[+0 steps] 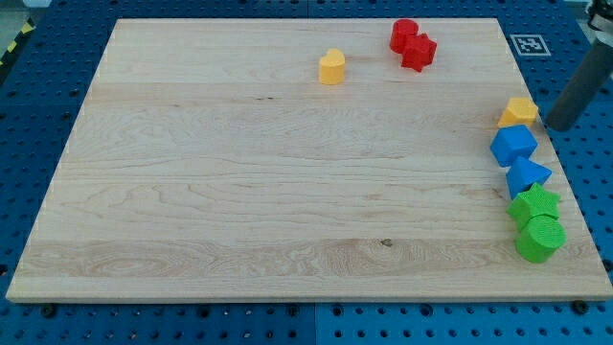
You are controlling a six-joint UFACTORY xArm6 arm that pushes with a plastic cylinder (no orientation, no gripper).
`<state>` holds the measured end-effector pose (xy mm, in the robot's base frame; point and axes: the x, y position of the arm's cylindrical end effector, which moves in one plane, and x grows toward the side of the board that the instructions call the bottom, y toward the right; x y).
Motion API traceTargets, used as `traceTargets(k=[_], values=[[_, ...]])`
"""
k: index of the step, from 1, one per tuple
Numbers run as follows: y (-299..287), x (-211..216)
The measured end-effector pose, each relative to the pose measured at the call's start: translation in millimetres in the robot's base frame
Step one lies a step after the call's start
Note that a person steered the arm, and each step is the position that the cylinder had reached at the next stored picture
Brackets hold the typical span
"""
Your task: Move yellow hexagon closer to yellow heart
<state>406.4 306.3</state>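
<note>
The yellow hexagon (519,111) sits at the board's right edge, at the top of a column of blocks. The yellow heart (331,67) stands near the view's top, a little right of centre, far to the hexagon's left. My tip (556,125) is the lower end of a dark rod that comes in from the view's upper right. It stands just right of the yellow hexagon, off the board's right edge, with a small gap between them.
Below the hexagon along the right edge lie a blue block (513,145), a blue triangle-like block (527,176), a green star (534,204) and a green cylinder (540,238). Two red blocks (412,43) touch near the top. The wooden board (268,182) lies on a blue perforated table.
</note>
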Motion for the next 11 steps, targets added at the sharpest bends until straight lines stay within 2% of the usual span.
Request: traceTargets(k=[3,5,6,8,11], values=[[-31.2,14.2],[-54.8,-1.1],[-85.6,-2.7],[-132.7,-30.2],[-233.6,-77.4]])
